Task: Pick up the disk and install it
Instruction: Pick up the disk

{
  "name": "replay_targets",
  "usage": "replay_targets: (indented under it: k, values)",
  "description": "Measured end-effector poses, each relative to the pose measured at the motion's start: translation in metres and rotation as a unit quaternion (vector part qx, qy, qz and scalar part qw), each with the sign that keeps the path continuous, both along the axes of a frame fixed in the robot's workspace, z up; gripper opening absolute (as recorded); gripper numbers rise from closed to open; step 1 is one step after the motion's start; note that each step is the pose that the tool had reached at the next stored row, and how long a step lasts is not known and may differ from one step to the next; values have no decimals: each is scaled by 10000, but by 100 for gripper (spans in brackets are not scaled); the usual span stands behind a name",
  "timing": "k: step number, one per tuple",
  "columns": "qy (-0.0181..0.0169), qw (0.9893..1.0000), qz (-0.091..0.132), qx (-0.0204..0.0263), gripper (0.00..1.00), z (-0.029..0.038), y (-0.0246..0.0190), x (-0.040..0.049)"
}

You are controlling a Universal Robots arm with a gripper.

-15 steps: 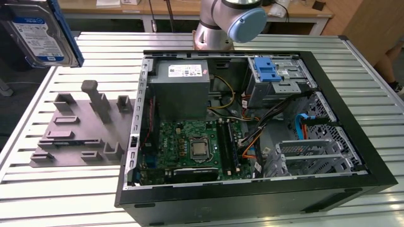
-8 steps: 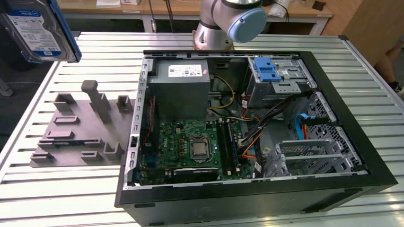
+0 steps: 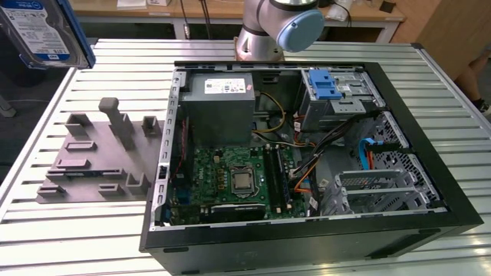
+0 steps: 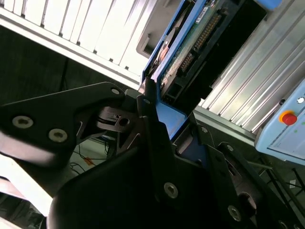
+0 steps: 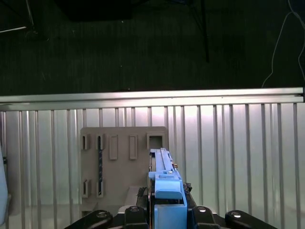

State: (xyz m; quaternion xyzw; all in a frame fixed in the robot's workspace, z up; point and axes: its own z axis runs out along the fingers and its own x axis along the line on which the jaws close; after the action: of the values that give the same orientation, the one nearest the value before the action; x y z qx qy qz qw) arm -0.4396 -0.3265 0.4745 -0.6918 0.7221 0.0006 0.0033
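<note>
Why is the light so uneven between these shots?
Exterior view: even room light, no harsh shadows on the computer case. First wrist view: slats of the table glare white against a dark floor. Second wrist view: the gripper, shut on the disk, sits in shadow before bright slats.

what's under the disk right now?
In the first wrist view, the grey slotted fixture on the slatted table lies beneath the disk. The disk covers part of it.

One disk [image 3: 42, 31], one open computer case [image 3: 307, 244], one grey holder plate [image 3: 92, 167], one power-supply box [image 3: 222, 109], one blue caddy [image 3: 326, 86] around the disk.
</note>
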Motion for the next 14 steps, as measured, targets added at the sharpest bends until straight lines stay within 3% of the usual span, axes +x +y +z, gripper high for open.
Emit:
replay_targets:
  k: [9, 14]
  values:
    - [0, 10000, 0, 0, 36, 3, -12, 0]
    - [0, 10000, 0, 0, 36, 2, -120, 0]
